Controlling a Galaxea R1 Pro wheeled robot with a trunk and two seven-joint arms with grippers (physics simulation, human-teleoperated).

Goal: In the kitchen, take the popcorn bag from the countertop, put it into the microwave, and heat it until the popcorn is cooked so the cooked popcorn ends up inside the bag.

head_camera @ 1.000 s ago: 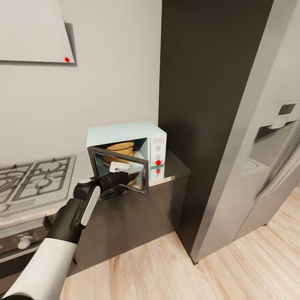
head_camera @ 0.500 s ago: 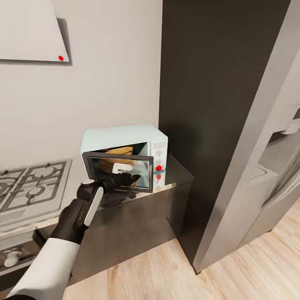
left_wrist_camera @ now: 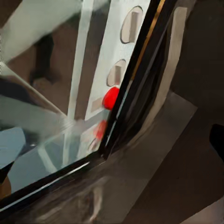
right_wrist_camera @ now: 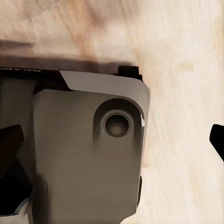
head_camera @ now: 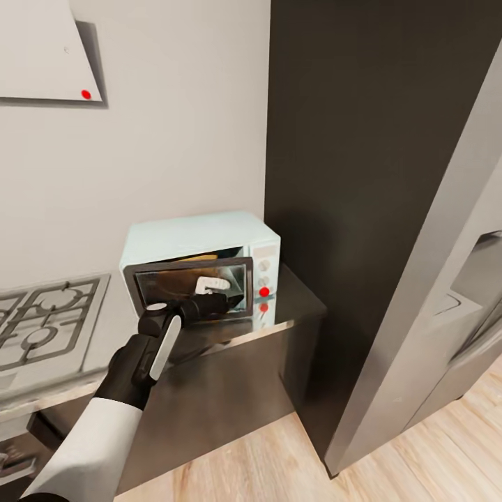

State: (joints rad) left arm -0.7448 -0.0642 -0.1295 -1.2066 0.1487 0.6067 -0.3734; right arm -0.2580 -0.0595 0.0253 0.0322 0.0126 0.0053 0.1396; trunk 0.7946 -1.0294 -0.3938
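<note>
The pale blue microwave [head_camera: 199,235] stands on the grey countertop [head_camera: 296,296] against the wall. Its dark glass door [head_camera: 187,284] is almost shut, and its white control panel [head_camera: 263,268] has a red dot. A tan sliver of the popcorn bag [head_camera: 202,258] shows inside, above the door's top edge. My left gripper [head_camera: 224,302] rests against the lower front of the door. In the left wrist view the left gripper [left_wrist_camera: 109,154] is open, close to the door's corner and the panel [left_wrist_camera: 119,70]. My right gripper [right_wrist_camera: 112,140] hangs open over the floor.
A gas hob [head_camera: 42,331] lies left of the microwave. A tall dark cabinet [head_camera: 348,174] rises right beside it, then a steel fridge [head_camera: 453,293]. A range hood [head_camera: 38,52] is at upper left. The right wrist view has my grey base [right_wrist_camera: 88,154] over wood floor [right_wrist_camera: 186,70].
The microwave door has swung from half open to nearly shut, with my left gripper following it inward. The bag is now mostly hidden behind the door. The head view has shifted slightly.
</note>
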